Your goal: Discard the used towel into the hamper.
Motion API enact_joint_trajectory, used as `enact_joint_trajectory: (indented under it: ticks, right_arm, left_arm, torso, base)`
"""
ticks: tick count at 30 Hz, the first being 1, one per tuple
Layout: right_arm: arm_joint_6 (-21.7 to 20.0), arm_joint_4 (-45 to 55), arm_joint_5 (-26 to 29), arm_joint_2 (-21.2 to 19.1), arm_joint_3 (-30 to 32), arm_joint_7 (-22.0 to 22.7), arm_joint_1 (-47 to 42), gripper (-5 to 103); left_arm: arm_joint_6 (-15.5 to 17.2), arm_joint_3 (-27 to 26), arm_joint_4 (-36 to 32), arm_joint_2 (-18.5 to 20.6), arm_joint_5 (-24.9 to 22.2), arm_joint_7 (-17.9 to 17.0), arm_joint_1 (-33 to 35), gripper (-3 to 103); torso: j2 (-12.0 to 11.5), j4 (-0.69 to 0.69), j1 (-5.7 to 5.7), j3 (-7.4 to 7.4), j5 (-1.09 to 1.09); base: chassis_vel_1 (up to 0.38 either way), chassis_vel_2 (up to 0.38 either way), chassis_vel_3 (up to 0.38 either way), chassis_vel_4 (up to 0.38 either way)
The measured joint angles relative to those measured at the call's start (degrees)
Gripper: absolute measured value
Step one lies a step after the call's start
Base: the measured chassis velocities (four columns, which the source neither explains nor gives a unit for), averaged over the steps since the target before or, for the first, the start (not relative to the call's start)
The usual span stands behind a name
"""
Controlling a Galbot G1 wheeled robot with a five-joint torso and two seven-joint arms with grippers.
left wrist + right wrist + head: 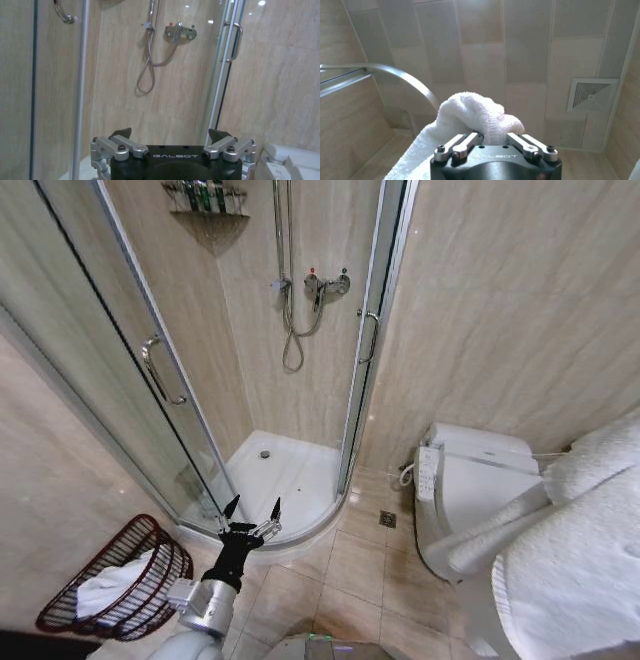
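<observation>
A large white towel (575, 570) hangs close in front of me at the right of the head view, draped past the toilet. In the right wrist view my right gripper (490, 137) points up at the ceiling, shut on a bunched fold of this towel (470, 112). The hamper (160, 580), a dark reddish wire basket, sits on the floor at the lower left, tilted, with a white cloth (108, 588) inside it. My left gripper (252, 515) hovers just right of the hamper, facing the shower, open with nothing between its fingers (121, 132).
A corner shower cabin with glass doors (160, 380) and a white tray (285, 475) stands ahead. A toilet (470, 490) is at the right by the tiled wall. Bare tiled floor (350, 565) lies between the hamper and the toilet. A ceiling vent (590, 93) is overhead.
</observation>
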Motion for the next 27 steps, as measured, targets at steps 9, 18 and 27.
enact_joint_trajectory:
  ticks: [9, 18, 27]
  right_arm:
    - [0.1, -0.1, 0.1, -0.2, 0.4, 0.1, -0.1, 13]
    - [0.2, 0.5, 0.2, 0.3, 0.3, 0.4, -0.3, 13]
    - [0.2, 0.5, 0.2, 0.3, 0.6, 0.5, -0.4, 13]
  left_arm:
    - [0.0, 0.0, 0.0, 0.0, 0.0, 0.0, 0.0, 100]
    - [0.0, 0.0, 0.0, 0.0, 0.0, 0.0, 0.0, 100]
    - [0.0, 0.0, 0.0, 0.0, 0.0, 0.0, 0.0, 100]
  torso:
    - [2.5, 0.0, 1.15, 1.36, 0.0]
    - [4.9, 0.0, 2.21, 2.64, 0.0]
    - [5.0, 0.0, 2.28, 2.65, 0.0]
  base:
    - [0.0, 0.0, 0.0, 0.0]
    - [0.0, 0.0, 0.0, 0.0]
    - [0.0, 0.0, 0.0, 0.0]
